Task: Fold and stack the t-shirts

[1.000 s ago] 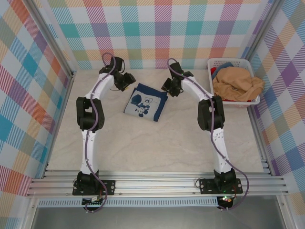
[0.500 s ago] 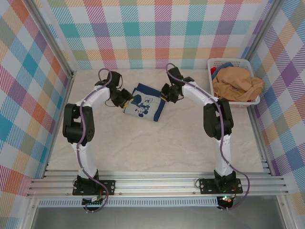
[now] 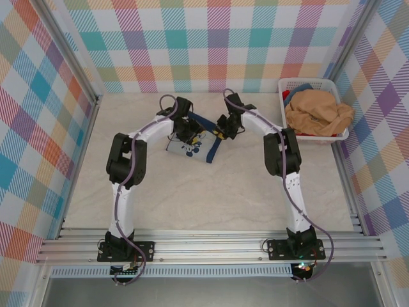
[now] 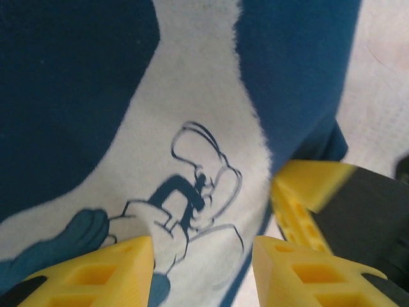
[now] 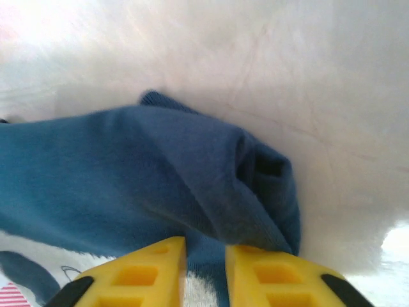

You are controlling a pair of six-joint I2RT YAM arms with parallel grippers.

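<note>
Navy shirt (image 3: 203,146): folded on the counter (image 3: 211,192); tan shirt (image 3: 316,110) in basket (image 3: 289,83).
Left gripper (image 4: 201,256): open over the print.
Right gripper (image 5: 205,249): nearly closed at hem, grip unclear.
Risk: a lopsided tug undoes the fold.

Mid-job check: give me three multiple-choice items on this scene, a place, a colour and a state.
1. Where is the tan-orange shirt? A in the white basket; B flat on the table; C hanging from a gripper.
2. What colour is the print on the navy shirt? A red; B blue; C green.
3. How is the left gripper? A shut on a sleeve; B shut on nothing; C open over the print.
Key: A, it lies heaped in the basket; B, blue figures on a whitish panel; C, its fingers stand apart.
</note>
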